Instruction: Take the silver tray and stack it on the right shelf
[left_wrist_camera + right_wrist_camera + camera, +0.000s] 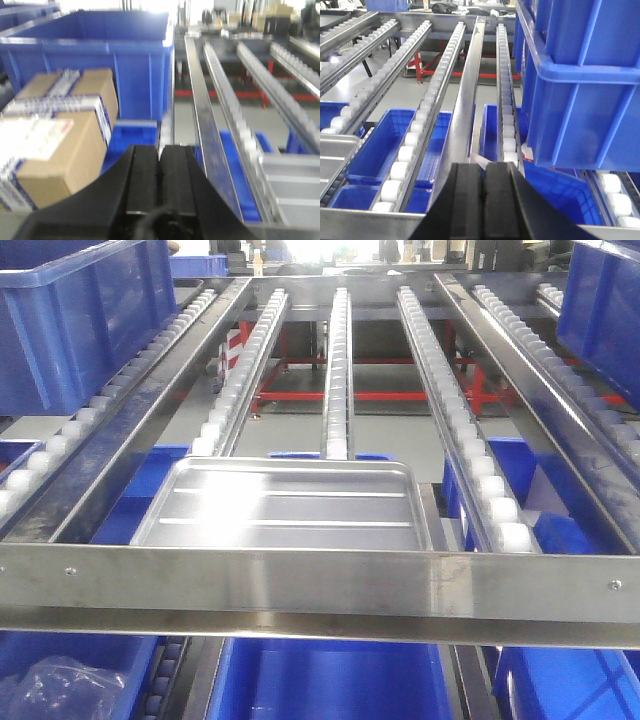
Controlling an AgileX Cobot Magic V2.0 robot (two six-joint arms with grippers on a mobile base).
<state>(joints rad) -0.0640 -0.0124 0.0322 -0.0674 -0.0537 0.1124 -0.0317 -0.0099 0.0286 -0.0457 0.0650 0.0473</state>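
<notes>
Two sets of fingers pressed together and holding nothing: left fingers (pixel 154 160) near the cardboard boxes (pixel 55 145), right fingers (pixel 477 175) close to the front crossbar (pixel 320 585). Between them, the silver tray (pixel 285 505), flat across the white rollers (pixel 340 360) of the shelf (pixel 150 425), near edge tight against that crossbar. Looks untouched, grab not yet begun.

Risks from here, by judgement:
- Little rim to pinch and slick steel, so a likely slip.
- A one-sided lift, tipping a corner into the open gap between rails, above the blue bins (pixel 330 680) below.
- A careless nudge, sending it along the rollers.

Tight on the right, with a big blue crate (pixel 580 90) crowding the outer rail. Open room up the bare middle lanes and straight above the tray; none forward past the crossbar.
</notes>
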